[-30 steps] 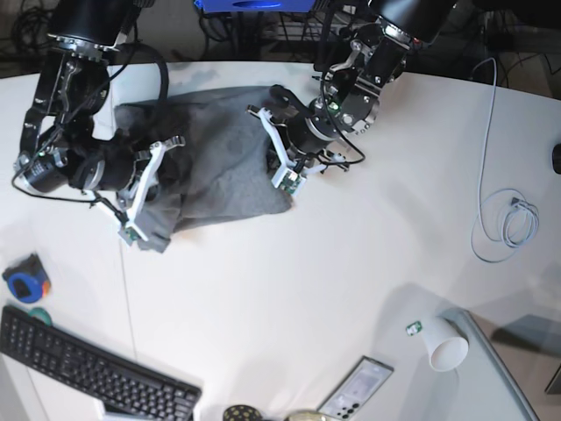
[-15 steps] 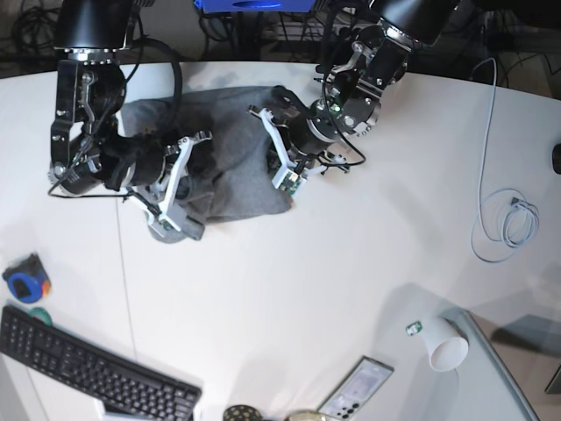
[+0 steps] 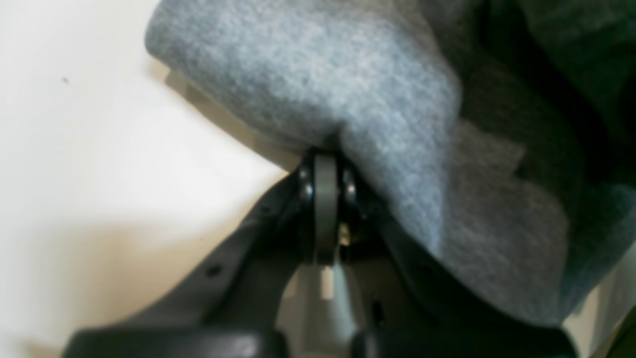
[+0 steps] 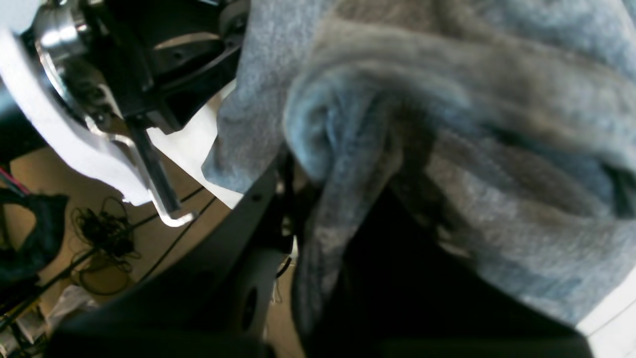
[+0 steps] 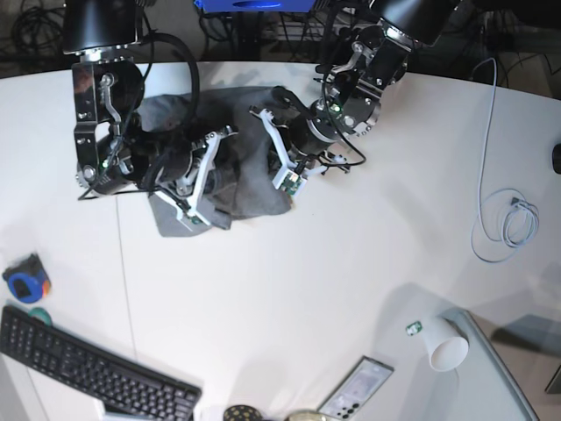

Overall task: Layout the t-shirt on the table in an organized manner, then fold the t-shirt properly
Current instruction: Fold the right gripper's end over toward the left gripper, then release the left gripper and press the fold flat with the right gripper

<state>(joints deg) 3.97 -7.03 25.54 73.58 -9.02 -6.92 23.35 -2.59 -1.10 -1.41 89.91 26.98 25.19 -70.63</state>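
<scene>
- While the shirt (image 5: 250, 162) sits bunched at the upper left of the desk (image 5: 289, 289), I have my left claw (image 5: 285, 175) clenched on its edge.
- My right claw (image 5: 195, 189) is clenched on a fold.

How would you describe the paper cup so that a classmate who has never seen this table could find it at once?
Start at the white table and look to its near corner on the left arm's side. The paper cup lies tipped on its side there, beside a phone. It is the only plain white cup, far from the grey t-shirt.
</scene>
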